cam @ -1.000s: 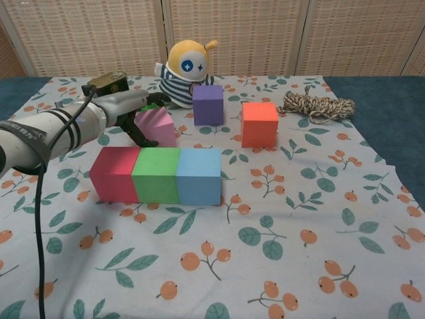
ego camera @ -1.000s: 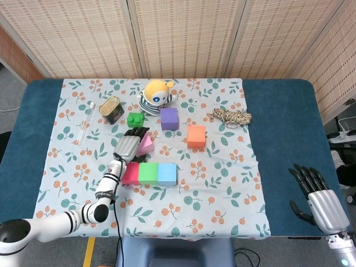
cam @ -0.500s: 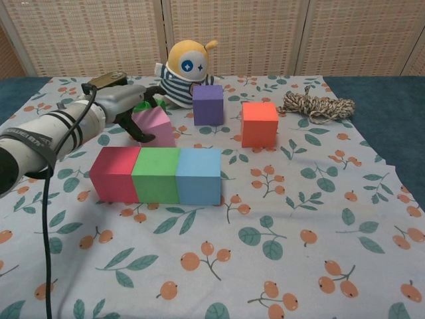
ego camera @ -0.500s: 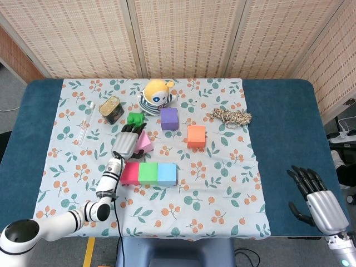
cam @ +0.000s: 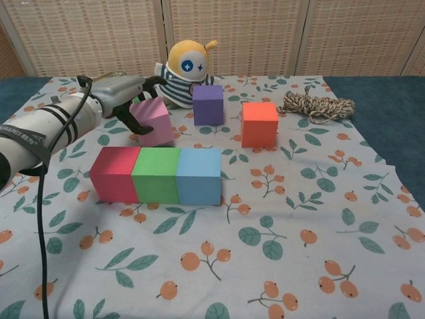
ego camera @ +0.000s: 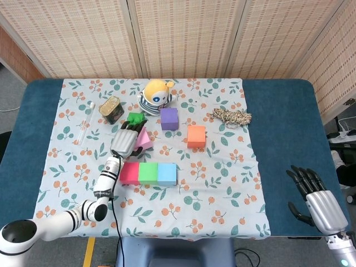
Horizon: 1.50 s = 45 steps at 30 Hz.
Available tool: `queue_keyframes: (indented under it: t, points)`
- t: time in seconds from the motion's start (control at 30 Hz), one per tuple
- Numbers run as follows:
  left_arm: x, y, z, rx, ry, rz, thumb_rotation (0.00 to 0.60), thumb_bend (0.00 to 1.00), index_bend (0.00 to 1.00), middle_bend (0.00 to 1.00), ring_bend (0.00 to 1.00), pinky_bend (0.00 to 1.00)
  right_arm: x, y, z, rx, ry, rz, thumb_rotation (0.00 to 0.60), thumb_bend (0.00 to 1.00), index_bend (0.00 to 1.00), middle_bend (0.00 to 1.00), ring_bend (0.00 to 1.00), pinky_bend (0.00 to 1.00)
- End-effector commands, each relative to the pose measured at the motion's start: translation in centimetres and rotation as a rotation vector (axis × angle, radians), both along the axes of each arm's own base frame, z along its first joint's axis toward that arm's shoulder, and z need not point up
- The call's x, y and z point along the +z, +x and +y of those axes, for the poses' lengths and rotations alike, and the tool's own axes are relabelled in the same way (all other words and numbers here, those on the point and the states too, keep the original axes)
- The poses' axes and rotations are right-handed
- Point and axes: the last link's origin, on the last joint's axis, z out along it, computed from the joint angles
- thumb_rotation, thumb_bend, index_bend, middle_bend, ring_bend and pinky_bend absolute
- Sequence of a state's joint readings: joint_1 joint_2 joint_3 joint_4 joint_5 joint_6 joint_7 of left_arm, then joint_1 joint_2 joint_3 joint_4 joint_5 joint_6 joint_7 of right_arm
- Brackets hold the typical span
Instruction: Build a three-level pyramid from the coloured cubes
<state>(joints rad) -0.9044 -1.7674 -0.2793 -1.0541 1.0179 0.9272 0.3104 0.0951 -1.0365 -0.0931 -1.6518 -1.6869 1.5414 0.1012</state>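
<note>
Gripping the pink cube (cam: 155,121), the left hand (cam: 126,96) is holding it tilted. The right hand (ego camera: 317,194) is sitting with fingers spread.

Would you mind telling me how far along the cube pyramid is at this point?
The base looks done: red cube, green cube and blue cube sit in a touching row. The left hand grips the tilted pink cube behind it. Nothing is stacked yet; the purple cube and orange cube wait behind. The right hand idles, open.

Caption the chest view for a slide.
Left hand grips tilted pink cube behind the red-green-blue base row; purple cube and orange cube wait.
</note>
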Motion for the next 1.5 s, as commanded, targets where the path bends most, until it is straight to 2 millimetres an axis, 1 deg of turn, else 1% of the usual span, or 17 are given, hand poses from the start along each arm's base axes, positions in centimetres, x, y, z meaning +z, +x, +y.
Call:
queue_keyframes:
  t: [0.03, 0.13, 0.23, 0.37, 0.47, 0.6, 0.67, 0.77, 0.9, 1.0, 1.13, 1.3, 1.5]
  points:
    - [1.0, 0.4, -0.3, -0.042, 0.02, -0.008, 0.6, 0.45, 0.05, 0.72, 0.29, 0.14, -0.1, 0.0, 0.0, 0.0, 0.003, 0.001, 0.6, 0.32, 0.0, 0.0, 0.0, 0.0]
    - [2.2, 0.7, -1.0, -0.082, 0.022, -0.019, 0.6, 0.45, 0.05, 0.73, 0.3, 0.13, -0.1, 0.0, 0.0, 0.002, 0.006, 0.0, 0.6, 0.32, 0.0, 0.0, 0.0, 0.0]
    - [4.0, 1.1, -2.1, -0.114, 0.0, -0.05, 0.6, 0.45, 0.05, 0.74, 0.3, 0.12, -0.2, 0.1, 0.0, 0.007, 0.006, -0.004, 0.6, 0.32, 0.0, 0.0, 0.0, 0.0]
    - [6.7, 1.7, -4.5, -0.16, -0.054, -0.095, 0.6, 0.46, 0.05, 0.74, 0.3, 0.12, -0.1, 0.2, 0.2, 0.015, 0.001, -0.007, 0.6, 0.32, 0.0, 0.0, 0.0, 0.0]
    - [8.1, 1.7, -6.5, -0.211, -0.071, -0.088, 0.6, 0.47, 0.05, 0.74, 0.3, 0.11, -0.1, 0.2, 0.3, 0.019, 0.004, -0.007, 0.6, 0.32, 0.0, 0.0, 0.0, 0.0]
    - [9.0, 1.0, -8.9, -0.251, -0.084, -0.069, 0.6, 0.5, 0.05, 0.74, 0.3, 0.11, -0.3, 0.4, 0.6, 0.029, 0.015, -0.009, 0.6, 0.32, 0.0, 0.0, 0.0, 0.0]
    - [9.1, 0.5, -10.1, -0.26, -0.093, -0.058, 0.6, 0.5, 0.05, 0.74, 0.3, 0.11, -0.4, 0.5, 0.7, 0.034, 0.024, -0.009, 0.6, 0.32, 0.0, 0.0, 0.0, 0.0]
    - [9.3, -0.2, -11.3, -0.259, -0.097, -0.058, 0.6, 0.5, 0.05, 0.74, 0.3, 0.11, -0.5, 0.6, 0.9, 0.042, 0.037, -0.011, 0.6, 0.32, 0.0, 0.0, 0.0, 0.0]
    - [9.2, -1.4, -11.9, -0.265, -0.075, -0.033, 0.6, 0.5, 0.05, 0.74, 0.3, 0.11, -0.6, 0.7, 1.2, 0.051, 0.052, -0.016, 0.6, 0.32, 0.0, 0.0, 0.0, 0.0]
    - [9.0, -1.8, -12.0, -0.258, -0.072, -0.034, 0.6, 0.5, 0.05, 0.74, 0.3, 0.11, -0.5, 0.7, 1.3, 0.053, 0.053, -0.018, 0.6, 0.32, 0.0, 0.0, 0.0, 0.0]
    - [8.7, -1.7, -12.2, -0.263, -0.074, -0.032, 0.6, 0.5, 0.05, 0.74, 0.3, 0.11, -0.6, 0.8, 1.4, 0.057, 0.058, -0.018, 0.6, 0.32, 0.0, 0.0, 0.0, 0.0]
    - [7.6, -1.1, -12.3, -0.271, -0.102, -0.012, 0.6, 0.5, 0.05, 0.74, 0.3, 0.11, -0.9, 0.9, 1.4, 0.057, 0.067, -0.012, 0.6, 0.32, 0.0, 0.0, 0.0, 0.0]
    - [6.5, -0.3, -11.7, -0.307, -0.105, 0.024, 0.6, 0.5, 0.05, 0.74, 0.3, 0.11, -0.9, 0.8, 1.3, 0.055, 0.072, -0.013, 0.6, 0.32, 0.0, 0.0, 0.0, 0.0]
